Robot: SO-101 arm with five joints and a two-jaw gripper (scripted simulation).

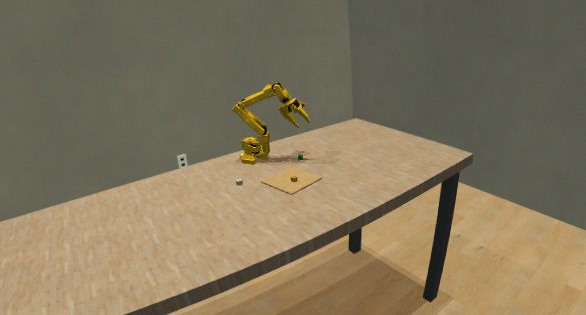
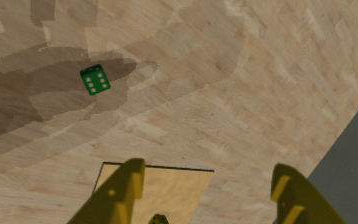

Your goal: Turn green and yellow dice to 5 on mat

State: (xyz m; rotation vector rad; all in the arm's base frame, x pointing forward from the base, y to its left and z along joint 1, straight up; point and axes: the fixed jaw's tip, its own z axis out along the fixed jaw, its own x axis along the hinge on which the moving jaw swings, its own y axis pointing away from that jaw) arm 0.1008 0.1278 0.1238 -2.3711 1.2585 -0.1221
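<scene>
The green die (image 1: 300, 157) lies on the bare table beyond the mat, near the arm's base. In the wrist view the green die (image 2: 95, 80) shows a six-pip face toward the camera. The yellow die (image 1: 294, 178) sits on the tan mat (image 1: 289, 179); in the wrist view only its top edge (image 2: 157, 219) shows at the bottom, on the mat (image 2: 152, 192). The white die (image 1: 239, 182) lies on the table left of the mat. My gripper (image 1: 300, 116) is raised high above the table, its fingers apart with nothing between them.
The arm's base (image 1: 255, 150) stands at the table's far edge, left of the green die. The table's right edge and the wall show at the right of the wrist view (image 2: 350, 160).
</scene>
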